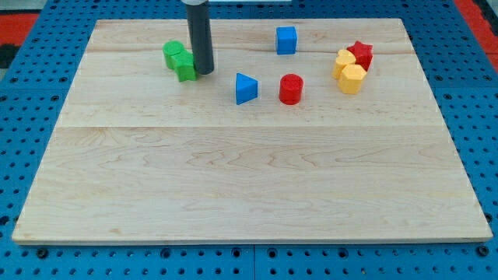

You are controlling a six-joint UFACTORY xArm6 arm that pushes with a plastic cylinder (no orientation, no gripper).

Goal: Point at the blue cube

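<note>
The blue cube (286,40) sits well right of my tip (205,71), a bare rod holding nothing, touching the green blocks (180,61).

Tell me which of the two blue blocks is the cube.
The blue cube, nearer the view's top; the blue triangular block sits lower, beside the red cylinder.

A pale wooden table (249,194) is seen filling most of the view, its top made of long boards with visible grain and faint seams; it is laid on a blue pegboard surface (31,155) dotted with regular dark holes; red patches (19,19) are shown at the top corners; the lighting is even and soft.
</note>
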